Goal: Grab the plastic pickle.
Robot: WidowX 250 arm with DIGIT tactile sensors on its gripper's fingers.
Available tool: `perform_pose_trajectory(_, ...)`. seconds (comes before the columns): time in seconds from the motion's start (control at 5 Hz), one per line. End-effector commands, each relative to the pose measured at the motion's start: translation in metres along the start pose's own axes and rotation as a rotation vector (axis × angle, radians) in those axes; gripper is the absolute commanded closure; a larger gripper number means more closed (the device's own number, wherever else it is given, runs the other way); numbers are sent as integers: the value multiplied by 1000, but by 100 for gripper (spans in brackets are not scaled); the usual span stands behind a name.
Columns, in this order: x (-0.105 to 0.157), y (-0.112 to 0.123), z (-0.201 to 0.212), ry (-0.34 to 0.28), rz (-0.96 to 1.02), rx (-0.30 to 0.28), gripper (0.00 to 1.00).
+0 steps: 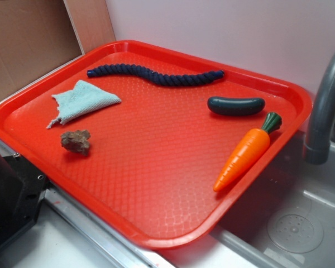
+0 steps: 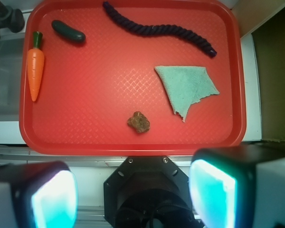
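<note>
On my exterior feed, going left to right across the red tray [image 1: 156, 223] with its diamond-embossed plastic floor: a pale teal knitted cloth [image 1: 82, 101], folded to a rough triangle, lies near the left rim, with a lumpy brown rock-like piece [image 1: 76, 141] just in front of it. A long dark blue twisted rope [image 1: 155, 74] snakes along the far edge. Further right sits the plastic pickle [image 1: 235, 105], smooth, glossy, dark green, sausage-shaped, lying flat near the tray's right side, just beyond the rope's end. Beside it, nearer the rim, is the orange carrot [image 1: 244, 156] with a green top, its leafy end close to the pickle but not touching. A grey faucet [image 1: 324, 106] rises over a steel sink [image 1: 296, 223] at far right.

Nothing lies on or against the pickle. From the wrist camera, my gripper [image 2: 133, 190] is spread wide, its two pads [image 2: 52, 199] well apart, holding nothing, at the tray's near edge and well apart from the pickle.
</note>
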State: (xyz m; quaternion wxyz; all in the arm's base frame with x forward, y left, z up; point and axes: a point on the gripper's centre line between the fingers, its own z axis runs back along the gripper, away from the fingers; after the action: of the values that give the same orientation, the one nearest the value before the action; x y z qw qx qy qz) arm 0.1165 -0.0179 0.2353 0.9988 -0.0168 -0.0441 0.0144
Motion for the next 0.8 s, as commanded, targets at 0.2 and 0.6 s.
perform_pose_trajectory(0.2, 9, 0, -10, -57, -85, -5, 0)
perform_pose_trajectory(0.6, 44, -7, -33, -169, -307, -33, 0)
